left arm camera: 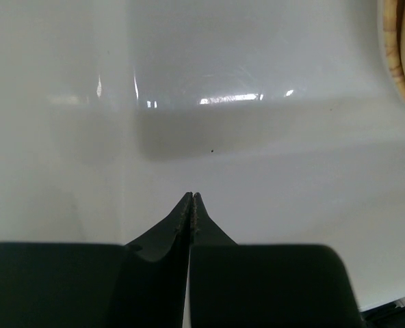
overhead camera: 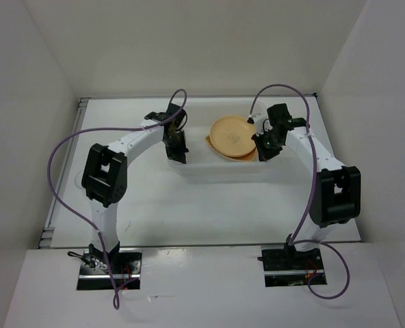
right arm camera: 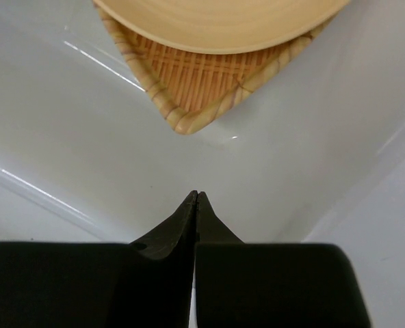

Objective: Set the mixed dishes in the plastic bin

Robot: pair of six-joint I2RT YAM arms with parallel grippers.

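The white plastic bin [overhead camera: 219, 174] stands at the back middle of the table. A round orange-yellow plate [overhead camera: 232, 134] lies in its right half on top of the tan woven plate [right arm camera: 201, 85], whose corner sticks out below the orange-yellow plate [right arm camera: 223, 20] in the right wrist view. A second round plate cannot be told apart. My left gripper [overhead camera: 180, 156] is shut and empty over the bin's left half [left arm camera: 291, 178]. My right gripper [overhead camera: 264, 156] is shut and empty just right of the plates. A faint clear round shape with glints [left arm camera: 216, 92] may be a cup; I cannot tell.
White walls enclose the table on three sides. Purple cables loop over both arms. The woven plate's edge [left arm camera: 402, 55] shows at the top right of the left wrist view. The bin's sloping wall [right arm camera: 367, 171] rises right of the right gripper [right arm camera: 197, 195].
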